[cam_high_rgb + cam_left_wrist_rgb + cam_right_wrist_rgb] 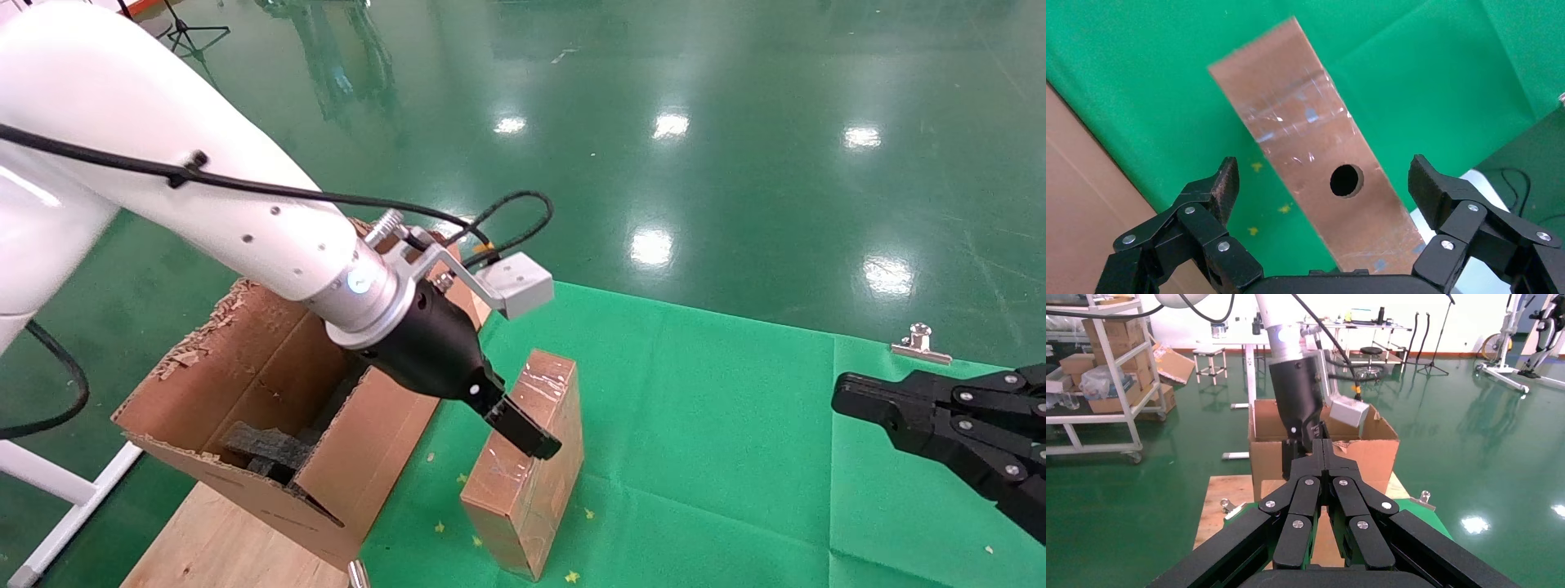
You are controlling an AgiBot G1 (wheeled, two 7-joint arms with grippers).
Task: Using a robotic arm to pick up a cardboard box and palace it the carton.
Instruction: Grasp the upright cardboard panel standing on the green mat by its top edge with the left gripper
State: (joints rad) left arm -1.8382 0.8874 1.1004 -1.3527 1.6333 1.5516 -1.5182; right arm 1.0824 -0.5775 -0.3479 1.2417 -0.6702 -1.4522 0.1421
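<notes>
The white robotic arm's black left gripper [1324, 190] hangs wide open over the small taped brown cardboard box [529, 465] on green cloth [719, 425], right of the torn carton [270, 408]; the box's near end is in view. The black right gripper [846, 396] idles closed, far right.

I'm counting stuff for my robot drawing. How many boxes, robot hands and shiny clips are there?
Boxes: 2, the small taped box and the big torn box.
Robot hands: 2, the left hand over the small box, the right hand off to the side.
Shiny clips: 2, the clips.
Total: 6

Robotics lab or workshop: glossy green floor [735, 122]; shelving cart [1113, 373]; tripod stands [1438, 337].
</notes>
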